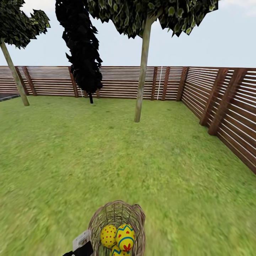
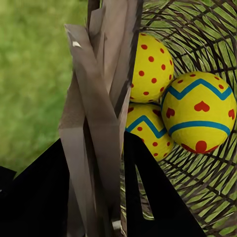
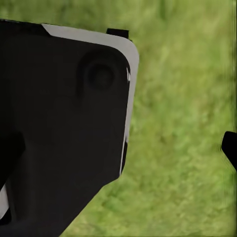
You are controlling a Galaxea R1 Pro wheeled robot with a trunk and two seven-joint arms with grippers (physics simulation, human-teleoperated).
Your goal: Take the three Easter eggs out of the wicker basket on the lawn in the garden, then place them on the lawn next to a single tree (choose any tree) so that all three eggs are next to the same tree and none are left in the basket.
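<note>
Eggs (image 1: 119, 237) fill the basket (image 1: 137, 217), left jaws clamping its rim, over fenced lawn (image 1: 106, 160); right jaws' state unclear.

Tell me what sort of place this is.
A fenced garden, rendered in a simulator. Mottled lawn runs to a brown slatted fence, and a pale-trunked tree stands on the grass. Nearby, a wicker basket holds painted eggs, with the left gripper clamped on its rim.
</note>
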